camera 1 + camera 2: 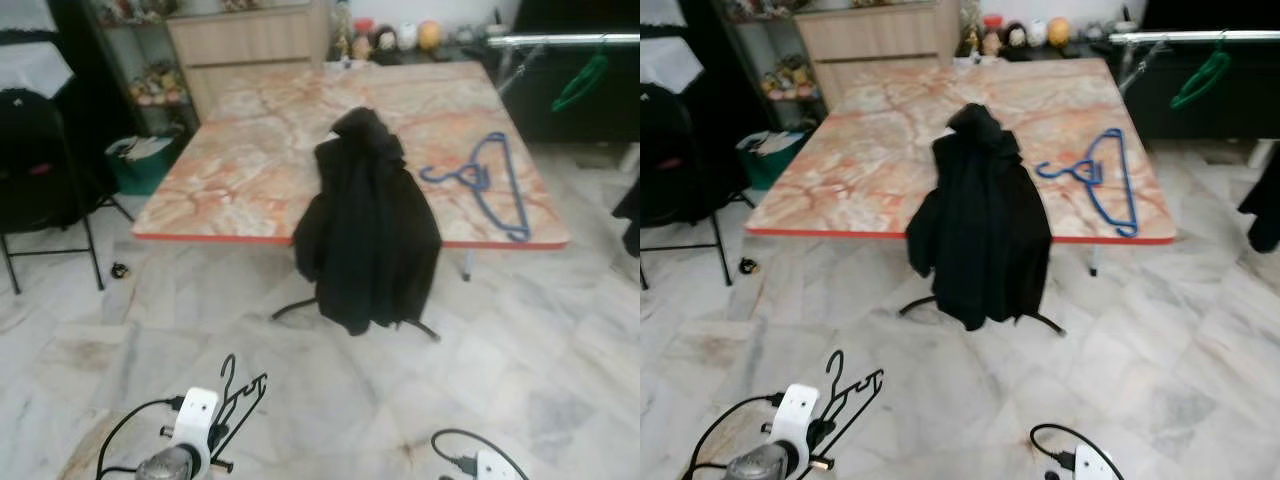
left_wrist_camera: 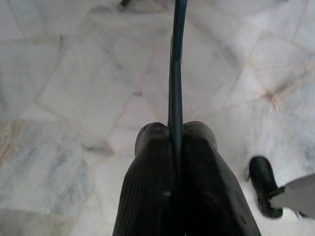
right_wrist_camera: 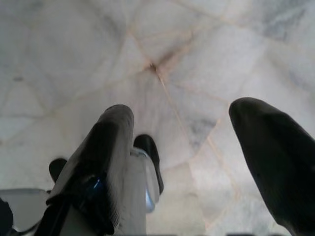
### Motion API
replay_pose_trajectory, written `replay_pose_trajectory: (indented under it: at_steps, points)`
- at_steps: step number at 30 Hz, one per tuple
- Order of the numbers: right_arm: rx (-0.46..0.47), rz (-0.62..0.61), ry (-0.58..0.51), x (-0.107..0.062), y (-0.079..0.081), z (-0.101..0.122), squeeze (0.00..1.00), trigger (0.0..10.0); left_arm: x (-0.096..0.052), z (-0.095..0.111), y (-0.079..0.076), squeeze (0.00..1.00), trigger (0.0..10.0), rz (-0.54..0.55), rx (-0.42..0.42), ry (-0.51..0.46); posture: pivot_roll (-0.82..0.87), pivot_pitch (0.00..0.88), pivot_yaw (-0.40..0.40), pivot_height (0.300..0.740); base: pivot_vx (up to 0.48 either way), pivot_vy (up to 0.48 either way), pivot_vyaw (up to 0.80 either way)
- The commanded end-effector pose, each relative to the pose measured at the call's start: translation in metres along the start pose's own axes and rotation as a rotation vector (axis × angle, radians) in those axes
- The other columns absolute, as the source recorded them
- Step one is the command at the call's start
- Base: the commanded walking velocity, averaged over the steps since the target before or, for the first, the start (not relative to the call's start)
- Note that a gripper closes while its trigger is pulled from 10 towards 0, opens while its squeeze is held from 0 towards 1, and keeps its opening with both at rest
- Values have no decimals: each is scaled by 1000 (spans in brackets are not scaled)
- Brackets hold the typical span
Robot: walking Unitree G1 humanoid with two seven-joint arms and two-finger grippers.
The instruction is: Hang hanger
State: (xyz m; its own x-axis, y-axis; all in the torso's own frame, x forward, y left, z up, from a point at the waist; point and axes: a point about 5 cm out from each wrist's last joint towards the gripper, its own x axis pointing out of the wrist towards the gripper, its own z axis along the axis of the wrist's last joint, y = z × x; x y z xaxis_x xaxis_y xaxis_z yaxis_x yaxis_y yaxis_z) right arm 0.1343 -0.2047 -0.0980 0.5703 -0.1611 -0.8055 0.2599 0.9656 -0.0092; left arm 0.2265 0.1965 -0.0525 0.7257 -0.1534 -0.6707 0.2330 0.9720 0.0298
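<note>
My left gripper [image 2: 175,132] is shut on a thin black hanger [image 2: 176,59], held low over the marble floor at the lower left; the black hanger [image 1: 240,393] rises from the wrist with its hook up. My right gripper [image 3: 182,112] hangs open above the floor with nothing between its fingers. A metal clothes rail [image 1: 565,40] runs across the far right, with a green hanger [image 1: 583,80] on it. On the marble-top table [image 1: 240,170] a black jacket [image 1: 368,225] drapes over the front edge, and a blue hanger [image 1: 490,180] lies to its right.
A black folding chair [image 1: 40,170] stands at the left. A wooden cabinet [image 1: 250,45] and shelves with small items lie behind the table. A dark garment [image 1: 630,215] hangs at the right edge. Marble floor stretches between me and the table.
</note>
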Motion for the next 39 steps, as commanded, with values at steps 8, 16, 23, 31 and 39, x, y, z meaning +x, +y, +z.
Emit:
replay_pose_trajectory:
  at_steps: [8, 16, 23, 31, 39]
  points:
    - [17, 36, 11, -1, 18, -5, 0, 10000, -3, 0, 10, 0, 10000, 0, 54, 10, -61, 0, 129, 740, 0, -408, 0]
    - [16, 26, 7, -1, 14, -5, 0, 10000, 0, 1, 1, 0, 10000, -18, 44, 3, -75, 0, 115, 740, 0, -410, 0]
    - [26, 15, 4, -1, 9, -4, 0, 10000, -1, -4, -1, 0, 10000, -16, 31, 12, -63, 0, 101, 740, 0, -408, -516]
    - [11, 27, -36, 1, 11, 5, 0, 10000, -3, -9, -1, 0, 10000, -13, 25, 27, -73, 0, 97, 740, 0, -408, -52]
    - [26, 10, -49, 1, 8, 7, 0, 10000, 0, -7, -8, 0, 10000, -27, 20, 18, -72, 0, 89, 740, 0, -408, 0]
